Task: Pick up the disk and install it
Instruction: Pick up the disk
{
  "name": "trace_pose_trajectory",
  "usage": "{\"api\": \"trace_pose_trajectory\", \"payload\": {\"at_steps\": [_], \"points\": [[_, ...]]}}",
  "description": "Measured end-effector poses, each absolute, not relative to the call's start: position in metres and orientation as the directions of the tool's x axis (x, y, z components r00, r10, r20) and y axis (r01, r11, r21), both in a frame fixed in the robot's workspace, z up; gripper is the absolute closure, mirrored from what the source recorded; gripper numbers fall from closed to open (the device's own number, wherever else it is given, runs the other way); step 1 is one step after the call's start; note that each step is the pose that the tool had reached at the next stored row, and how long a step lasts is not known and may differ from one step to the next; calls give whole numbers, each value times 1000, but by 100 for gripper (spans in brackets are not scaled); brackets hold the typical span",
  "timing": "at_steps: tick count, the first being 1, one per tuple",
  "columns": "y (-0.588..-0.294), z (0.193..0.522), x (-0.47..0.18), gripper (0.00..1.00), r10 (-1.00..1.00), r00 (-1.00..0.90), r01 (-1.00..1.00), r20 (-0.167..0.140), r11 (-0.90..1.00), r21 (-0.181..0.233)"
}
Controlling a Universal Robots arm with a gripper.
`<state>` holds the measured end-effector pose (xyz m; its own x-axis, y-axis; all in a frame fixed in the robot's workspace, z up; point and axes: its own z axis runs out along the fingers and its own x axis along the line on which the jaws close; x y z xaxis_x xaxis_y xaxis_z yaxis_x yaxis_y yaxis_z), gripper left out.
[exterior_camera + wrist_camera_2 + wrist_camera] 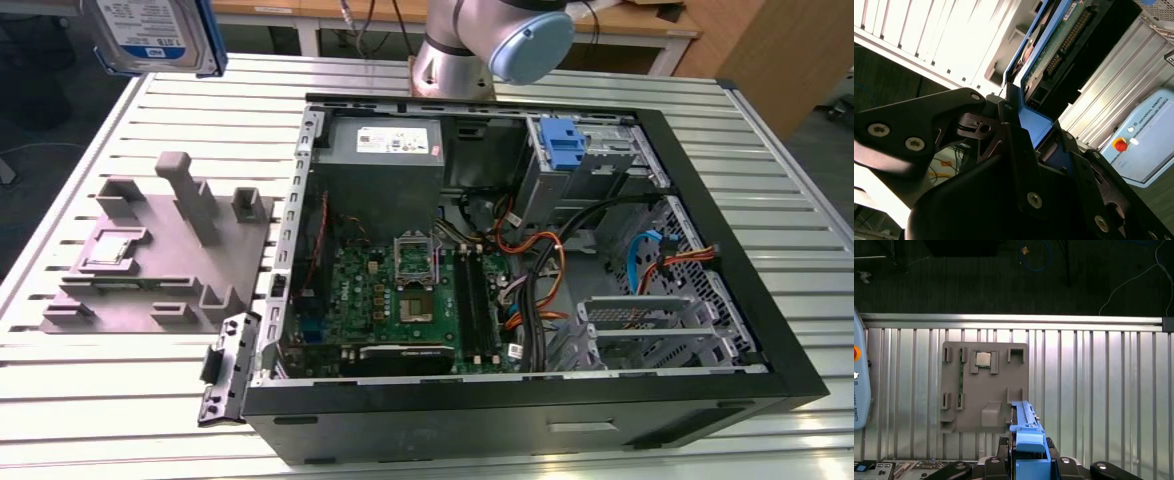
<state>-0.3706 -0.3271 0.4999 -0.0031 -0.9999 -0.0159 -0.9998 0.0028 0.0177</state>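
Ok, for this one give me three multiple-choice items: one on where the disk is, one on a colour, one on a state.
1. Where is the disk?
A) in the drive bay
B) on the grey fixture
C) held in the air

2. What colour is the bracket edging it?
A) blue
B) red
C) yellow

3. How is the computer case?
A) closed
B) open, lying on its side
C) standing upright

Answers:
1 C: it hangs clear of the table at the exterior view's left, clamped in the gripper.
2 A: blue shows in both wrist views.
3 B: the motherboard is exposed.
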Motion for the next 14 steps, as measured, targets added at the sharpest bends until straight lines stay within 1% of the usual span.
{"api": "trace_pose_trajectory", "payload": {"at_steps": [14], "points": [[-327,500,-362,64,-1000,-3,-1000,-16,3,18]]}}
